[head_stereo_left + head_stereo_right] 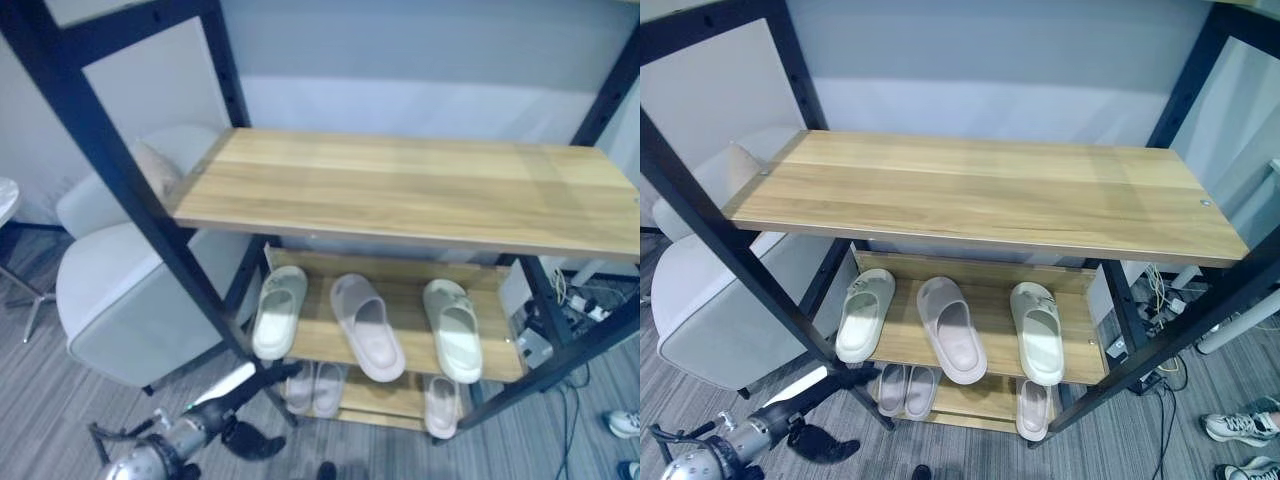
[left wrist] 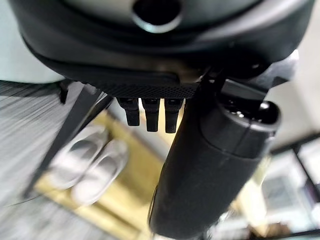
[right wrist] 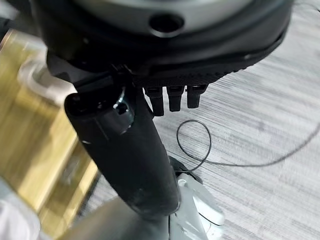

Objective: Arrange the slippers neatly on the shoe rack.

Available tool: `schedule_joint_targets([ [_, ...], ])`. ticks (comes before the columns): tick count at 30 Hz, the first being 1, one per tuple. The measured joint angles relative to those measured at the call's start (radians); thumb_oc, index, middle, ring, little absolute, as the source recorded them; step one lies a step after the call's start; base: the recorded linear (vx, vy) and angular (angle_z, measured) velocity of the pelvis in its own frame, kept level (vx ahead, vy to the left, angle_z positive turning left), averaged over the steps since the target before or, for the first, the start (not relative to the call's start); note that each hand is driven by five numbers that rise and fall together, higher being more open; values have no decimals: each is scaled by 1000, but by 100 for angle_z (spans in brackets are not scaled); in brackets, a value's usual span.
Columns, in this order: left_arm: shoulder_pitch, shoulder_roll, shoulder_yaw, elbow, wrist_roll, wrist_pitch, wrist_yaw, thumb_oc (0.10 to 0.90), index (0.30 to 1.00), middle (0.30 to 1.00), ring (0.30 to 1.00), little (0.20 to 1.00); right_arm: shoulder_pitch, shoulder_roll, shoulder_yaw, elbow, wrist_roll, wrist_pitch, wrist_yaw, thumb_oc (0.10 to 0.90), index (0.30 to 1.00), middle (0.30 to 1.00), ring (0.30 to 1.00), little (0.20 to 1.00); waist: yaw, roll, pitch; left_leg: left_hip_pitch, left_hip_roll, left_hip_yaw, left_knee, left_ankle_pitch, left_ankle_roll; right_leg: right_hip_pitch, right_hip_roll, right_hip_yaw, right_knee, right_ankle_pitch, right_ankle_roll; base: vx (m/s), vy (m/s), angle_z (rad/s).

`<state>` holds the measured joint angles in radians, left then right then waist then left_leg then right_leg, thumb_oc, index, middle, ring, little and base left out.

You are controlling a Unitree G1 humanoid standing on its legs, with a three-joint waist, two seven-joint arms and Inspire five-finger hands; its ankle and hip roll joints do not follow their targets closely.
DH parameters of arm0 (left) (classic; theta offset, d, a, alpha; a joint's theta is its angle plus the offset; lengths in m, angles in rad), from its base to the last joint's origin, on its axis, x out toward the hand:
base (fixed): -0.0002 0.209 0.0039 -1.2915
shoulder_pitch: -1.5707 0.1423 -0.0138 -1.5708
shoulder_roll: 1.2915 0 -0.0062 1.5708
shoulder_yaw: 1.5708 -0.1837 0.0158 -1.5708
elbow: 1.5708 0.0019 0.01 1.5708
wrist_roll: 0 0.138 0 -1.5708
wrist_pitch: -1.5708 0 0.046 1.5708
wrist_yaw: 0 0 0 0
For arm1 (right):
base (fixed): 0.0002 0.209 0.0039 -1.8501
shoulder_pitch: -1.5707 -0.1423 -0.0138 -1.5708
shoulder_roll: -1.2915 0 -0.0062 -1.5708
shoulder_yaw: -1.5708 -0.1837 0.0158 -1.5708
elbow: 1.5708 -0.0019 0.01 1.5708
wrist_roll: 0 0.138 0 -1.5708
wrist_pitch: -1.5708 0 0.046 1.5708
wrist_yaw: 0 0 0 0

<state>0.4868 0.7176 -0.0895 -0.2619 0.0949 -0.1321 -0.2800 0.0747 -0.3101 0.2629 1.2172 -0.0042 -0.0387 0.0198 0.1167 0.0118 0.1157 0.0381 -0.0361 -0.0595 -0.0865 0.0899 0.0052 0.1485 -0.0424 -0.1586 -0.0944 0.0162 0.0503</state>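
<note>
Wooden shelves in a black frame make up the rack [image 1: 400, 185]; its top shelf lies bare, and the slippers sit lower down. On the middle shelf [image 1: 995, 335] three lie apart with toes toward the wall: a pale green one [image 1: 278, 310] at the left, a pinkish one [image 1: 367, 326] at the centre, slightly askew, and another green one [image 1: 452, 328] at the right; the pink one parts the two green ones, so they do not yet lie as a pair. On the bottom shelf a pink pair [image 1: 314, 388] lies side by side, touching, which looks like the tidy state wanted; a single slipper [image 1: 441, 405] lies well apart to the right. A white chair [image 1: 120, 300] stands left of the rack; a person's shoes [image 1: 1235, 428] show on the floor at the right. The left hand [image 2: 210, 165] hangs near the middle shelf with fingers straight and holds nothing; the right hand [image 3: 125, 150] hangs over the floor, likewise relaxed and empty. In my judgement the left hand is placed low to reach the bottom shelf, and the sorting is not yet finished.
</note>
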Motion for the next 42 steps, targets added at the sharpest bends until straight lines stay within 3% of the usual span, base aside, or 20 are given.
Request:
schedule_joint_targets([
  [5,-107,-37,-36,-6,-1,-7,91,800,900,900,900,900,14,2,1,-5,-33,-1,-21,800,900,900,900,900,-10,4,1,-1,1,-6,0,-2,3,0,1,-7,0,-1,-1,18,-13,3],
  [12,-405,-34,-228,-64,-14,-10,104,800,900,900,900,900,23,18,28,13,-39,0,-44,800,900,900,900,900,-66,11,4,-4,0,5,0,4,5,-10,-2,4,0,1,2,28,8,-6],
  [14,-456,-60,-233,-73,-13,-33,105,800,900,900,900,900,23,23,36,12,-55,3,-44,800,900,900,900,900,-101,13,6,0,1,18,0,-1,7,-12,-2,16,0,4,-2,34,4,-18],
  [18,-507,-82,-252,-56,-9,-40,123,800,900,900,900,900,51,33,40,17,-65,10,-41,800,900,900,900,900,-120,20,6,1,4,28,0,-1,13,-19,-1,22,0,6,-6,22,9,-8],
  [22,-624,-92,-311,7,86,-42,175,800,900,900,900,900,42,49,37,42,-64,11,-38,800,900,900,900,900,-138,27,7,-2,4,42,0,-1,13,-28,-1,39,0,7,-5,15,27,-10],
  [27,-648,-95,-307,32,205,-42,229,800,900,900,900,900,65,51,36,34,-51,7,-41,800,900,900,900,900,-150,31,9,-4,8,77,0,-14,9,-45,-2,70,0,8,-4,6,25,-20],
  [33,-687,-118,-310,145,246,-29,276,800,900,900,900,900,40,57,36,33,-28,10,-41,800,900,900,900,900,-168,33,12,-39,8,103,2,-7,19,-89,-3,93,0,21,0,-33,23,-12],
  [39,-745,-120,-320,219,315,-4,293,800,900,900,900,900,15,52,37,29,-22,11,-43,800,900,900,900,900,-173,42,53,-75,9,112,4,2,23,-125,-3,103,0,38,2,-67,15,-8],
  [42,-807,-146,-327,232,326,3,329,800,900,900,900,900,-15,44,37,4,-22,10,-50,800,900,900,900,900,-165,46,85,-145,11,130,4,11,19,-202,-1,122,0,57,5,-87,21,-12],
])
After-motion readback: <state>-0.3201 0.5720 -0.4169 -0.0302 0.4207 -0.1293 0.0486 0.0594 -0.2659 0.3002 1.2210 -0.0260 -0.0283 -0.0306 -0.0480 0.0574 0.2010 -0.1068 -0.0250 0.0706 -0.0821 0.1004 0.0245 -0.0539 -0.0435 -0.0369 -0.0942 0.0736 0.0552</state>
